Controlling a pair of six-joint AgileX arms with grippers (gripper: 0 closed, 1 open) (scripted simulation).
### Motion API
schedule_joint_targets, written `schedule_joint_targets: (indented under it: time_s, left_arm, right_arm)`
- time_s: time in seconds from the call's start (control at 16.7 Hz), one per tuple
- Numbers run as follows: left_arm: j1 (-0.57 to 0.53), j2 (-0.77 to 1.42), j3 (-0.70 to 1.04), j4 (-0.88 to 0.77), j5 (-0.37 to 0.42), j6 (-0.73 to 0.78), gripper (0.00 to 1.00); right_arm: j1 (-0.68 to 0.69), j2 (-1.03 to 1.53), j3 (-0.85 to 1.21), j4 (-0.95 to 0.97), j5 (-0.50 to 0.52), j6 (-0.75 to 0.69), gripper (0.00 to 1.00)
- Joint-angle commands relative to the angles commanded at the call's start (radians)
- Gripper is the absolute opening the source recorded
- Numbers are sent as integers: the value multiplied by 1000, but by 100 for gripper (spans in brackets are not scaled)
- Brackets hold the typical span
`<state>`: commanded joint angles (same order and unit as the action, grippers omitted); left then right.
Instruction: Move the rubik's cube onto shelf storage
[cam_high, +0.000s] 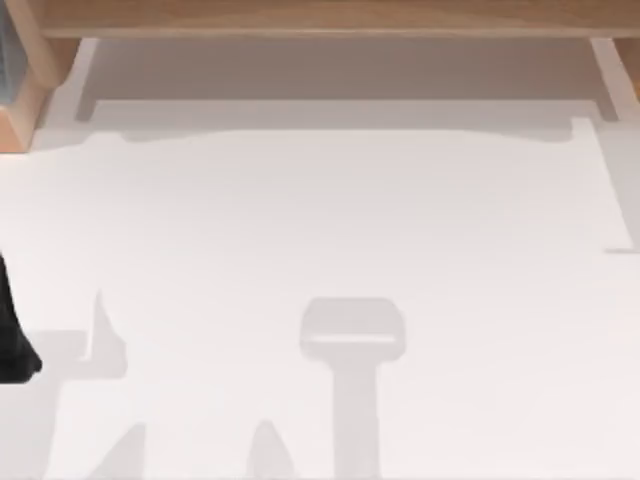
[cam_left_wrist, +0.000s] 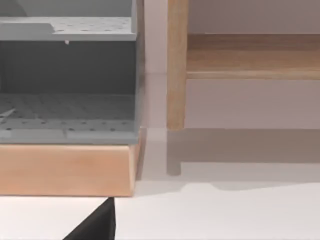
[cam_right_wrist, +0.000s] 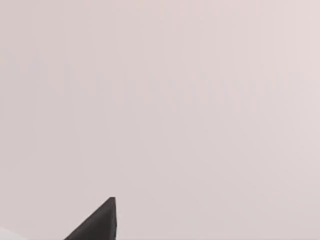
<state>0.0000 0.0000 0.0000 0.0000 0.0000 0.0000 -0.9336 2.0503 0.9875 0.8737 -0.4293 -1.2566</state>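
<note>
Shelf storage (cam_high: 330, 15): light-brown wood, matt. Table (cam_high: 330, 220): white, smooth, matt. Grey perforated rack (cam_left_wrist: 67, 30).

— What sort of place is this?
— A rendered test bench, no real room: a flat white worktop (cam_high: 320, 230), a plain wooden shelf storage (cam_high: 320, 15) along its far edge, a grey perforated rack (cam_left_wrist: 67, 80) on a wooden base, blank pale walls.

The shelf (cam_high: 330, 18), a wide light-brown wooden board, runs along the counter's far edge, raised between wooden side supports; its upright post (cam_left_wrist: 177, 65) ends above the counter.
</note>
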Motion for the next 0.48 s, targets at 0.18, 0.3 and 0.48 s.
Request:
schedule_joint_targets:
  time_s: [0.18, 0.3, 0.48]
  left_arm:
    - [0, 0, 0, 0, 0, 0, 100]
    - [0, 0, 0, 0, 0, 0, 100]
    - [0, 0, 0, 0, 0, 0, 100]
  right_arm:
    - [25, 21, 251, -346, 87, 124, 100]
    - [62, 41, 424, -588, 139, 206, 100]
    - [144, 83, 679, -956, 205, 326, 100]
